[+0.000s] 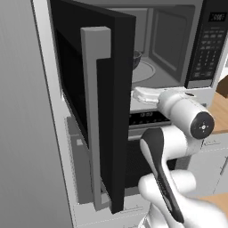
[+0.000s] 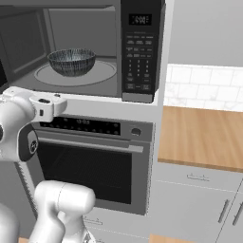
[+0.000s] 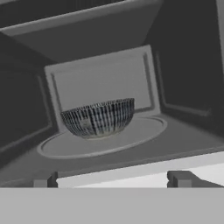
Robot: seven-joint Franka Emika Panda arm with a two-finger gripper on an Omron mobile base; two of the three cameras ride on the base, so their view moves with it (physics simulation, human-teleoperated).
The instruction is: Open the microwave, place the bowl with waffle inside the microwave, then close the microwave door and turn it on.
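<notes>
A: Left base view, item one? 
B: Microwave door (image 1: 95,111), swung open; stiff slab, best pushed at its grey handle (image 1: 93,89).

A: Right base view? 
B: Bowl (image 2: 71,61) on turntable (image 2: 102,73) inside microwave (image 2: 137,47).

A: Hand view? 
B: Pincer (image 3: 113,180) spread, empty, near the sill.

Door (image 1: 104,111) hangs wide open left of the claw (image 1: 144,94) — bar handle (image 1: 94,116) facing us. Turntable (image 1: 143,71) sits past the claw inside the microwave (image 1: 173,40), keypad (image 1: 207,44) off to its right.
</notes>
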